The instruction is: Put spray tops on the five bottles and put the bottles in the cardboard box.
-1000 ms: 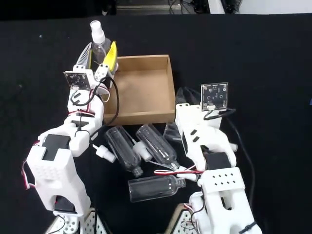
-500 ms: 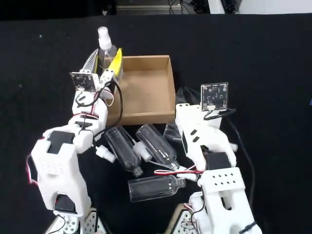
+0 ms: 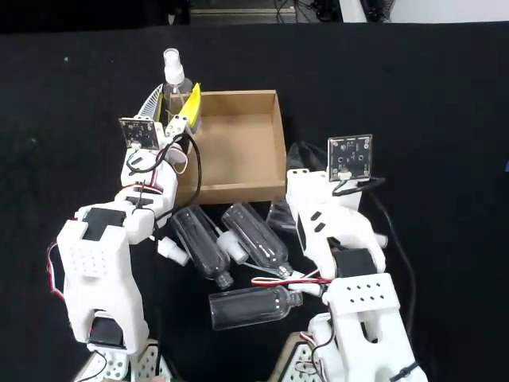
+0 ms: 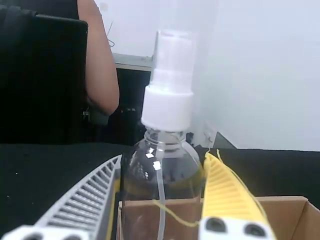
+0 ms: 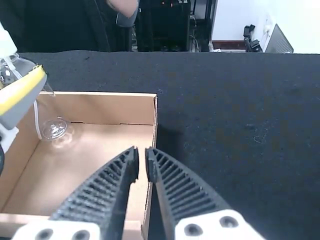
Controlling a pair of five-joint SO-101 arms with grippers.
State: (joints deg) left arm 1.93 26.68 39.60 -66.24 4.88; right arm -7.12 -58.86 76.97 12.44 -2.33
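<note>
Bottles number four where they can be counted with confidence, and one cardboard box (image 3: 238, 147) is set open-topped on the black table (image 3: 413, 95). One capped bottle (image 4: 162, 175) is held upright at the box's far left corner, just inside its left wall, with a white spray top (image 4: 168, 95) seated on its neck. The left gripper (image 3: 171, 95) is clamped on this bottle, a grey finger (image 4: 85, 200) pressed to one side and a yellow finger (image 4: 225, 190) to the other. On the near side of the box three uncapped clear bottles are laid on their sides: a first lying bottle (image 3: 200, 243) close to the box's near wall, a second lying bottle (image 3: 256, 236) just beside it, and a third lying bottle (image 3: 253, 307) farther from the box. Two loose tops are seen among them, one loose spray top (image 3: 169, 251) and another loose spray top (image 3: 228, 242). The right gripper (image 5: 141, 152) is held over the box's near right corner, its black fingers drawn together with only a sliver between them and nothing gripped.
</note>
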